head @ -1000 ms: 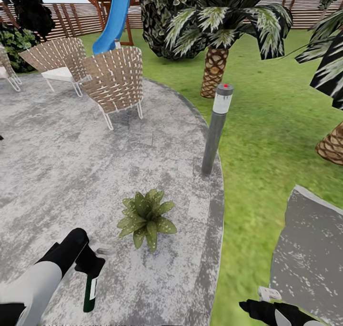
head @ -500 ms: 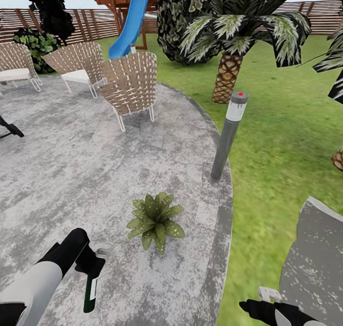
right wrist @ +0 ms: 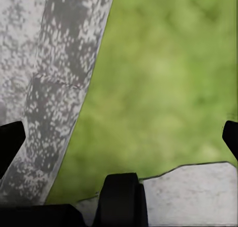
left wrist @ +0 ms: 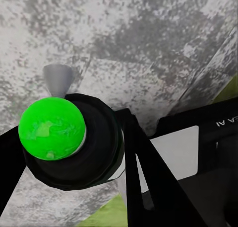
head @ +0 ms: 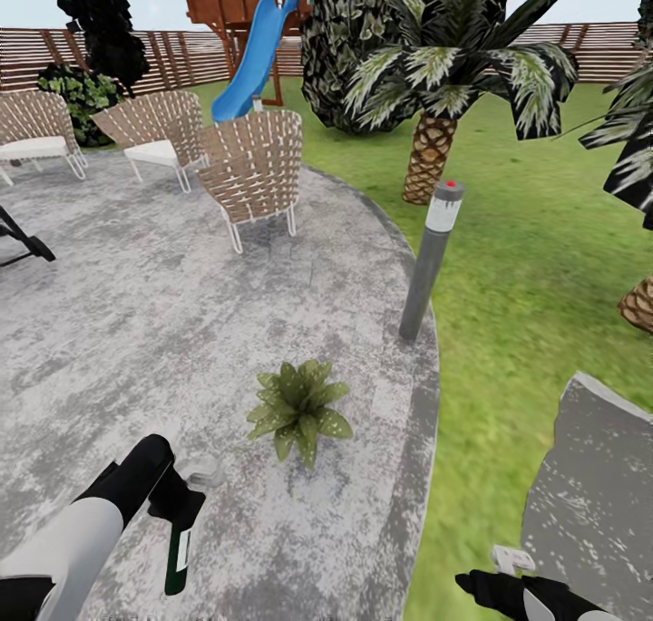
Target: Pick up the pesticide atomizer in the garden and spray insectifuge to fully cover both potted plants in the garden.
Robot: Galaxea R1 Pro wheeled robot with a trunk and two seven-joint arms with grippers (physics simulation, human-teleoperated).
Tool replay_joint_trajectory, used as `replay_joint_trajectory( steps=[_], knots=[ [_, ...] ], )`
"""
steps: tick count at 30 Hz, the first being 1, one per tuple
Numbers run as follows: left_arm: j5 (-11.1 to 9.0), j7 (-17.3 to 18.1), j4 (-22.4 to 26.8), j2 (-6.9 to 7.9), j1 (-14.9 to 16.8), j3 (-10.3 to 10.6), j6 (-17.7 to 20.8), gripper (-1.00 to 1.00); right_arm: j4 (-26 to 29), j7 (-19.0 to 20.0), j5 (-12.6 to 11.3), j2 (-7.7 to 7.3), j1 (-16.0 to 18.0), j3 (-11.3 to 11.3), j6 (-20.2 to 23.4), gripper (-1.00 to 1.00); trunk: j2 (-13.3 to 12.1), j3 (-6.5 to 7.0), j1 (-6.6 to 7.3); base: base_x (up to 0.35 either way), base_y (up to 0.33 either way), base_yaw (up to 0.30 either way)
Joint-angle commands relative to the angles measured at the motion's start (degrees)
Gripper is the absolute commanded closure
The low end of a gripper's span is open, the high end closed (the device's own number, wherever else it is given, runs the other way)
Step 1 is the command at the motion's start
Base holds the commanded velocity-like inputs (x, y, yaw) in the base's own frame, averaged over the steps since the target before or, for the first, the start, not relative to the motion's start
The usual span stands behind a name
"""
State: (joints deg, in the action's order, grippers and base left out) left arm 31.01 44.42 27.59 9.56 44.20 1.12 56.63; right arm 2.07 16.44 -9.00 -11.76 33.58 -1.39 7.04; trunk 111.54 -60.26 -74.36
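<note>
In the head view my left gripper (head: 175,505) is shut on the pesticide atomizer (head: 176,553), a slender dark-green bottle with a white stripe that hangs down over the grey stone patio (head: 136,331). In the left wrist view the atomizer (left wrist: 74,152) shows a bright green round cap and a grey nozzle (left wrist: 57,79), with black fingers (left wrist: 136,157) on both sides. One potted plant (head: 298,409), a low rosette of speckled green leaves, sits on the patio a short way ahead and to the right of the bottle. My right gripper (head: 494,574) is low at the right and open over grass (right wrist: 163,78), holding nothing.
A grey red-topped lamp post (head: 426,267) stands at the patio's edge behind the plant. Wicker chairs (head: 254,172) stand farther back, with a blue slide (head: 257,54), palms (head: 431,150) and the slat fence behind. A second grey slab (head: 589,503) lies at the right.
The whole head picture has shifted right, so the camera has turned left. The left gripper keeps the atomizer in much the same pose; the right gripper has not moved.
</note>
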Motion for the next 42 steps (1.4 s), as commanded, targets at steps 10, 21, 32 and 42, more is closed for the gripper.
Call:
replay_joint_trajectory(
  steps=[10,21,32,42],
  knots=[
    [0.4,0.5,0.1,-0.79,0.0,0.1,0.2,1.0,0.1,0.2,-0.5,0.01,0.0,-0.1,0.4,-1.0,0.0,0.85,0.04,-0.255,0.0,0.0],
    [0.7,0.6,0.4,-2.26,0.0,0.1,0.1,1.0,0.4,0.2,-0.3,0.07,0.0,0.1,0.3,-1.0,0.0,1.83,0.04,-0.007,0.0,0.0],
    [0.8,0.4,0.4,-2.38,0.0,0.4,-0.9,1.0,0.6,0.3,-0.4,0.07,0.0,-0.1,-0.3,-1.0,0.0,2.42,0.04,0.0,0.0,0.0],
    [0.7,0.4,0.5,-4.0,0.0,0.5,-1.0,1.0,0.7,0.4,-0.5,-0.02,0.0,-0.2,-0.4,-1.0,0.0,2.54,0.04,0.0,0.0,0.0]
  ],
)
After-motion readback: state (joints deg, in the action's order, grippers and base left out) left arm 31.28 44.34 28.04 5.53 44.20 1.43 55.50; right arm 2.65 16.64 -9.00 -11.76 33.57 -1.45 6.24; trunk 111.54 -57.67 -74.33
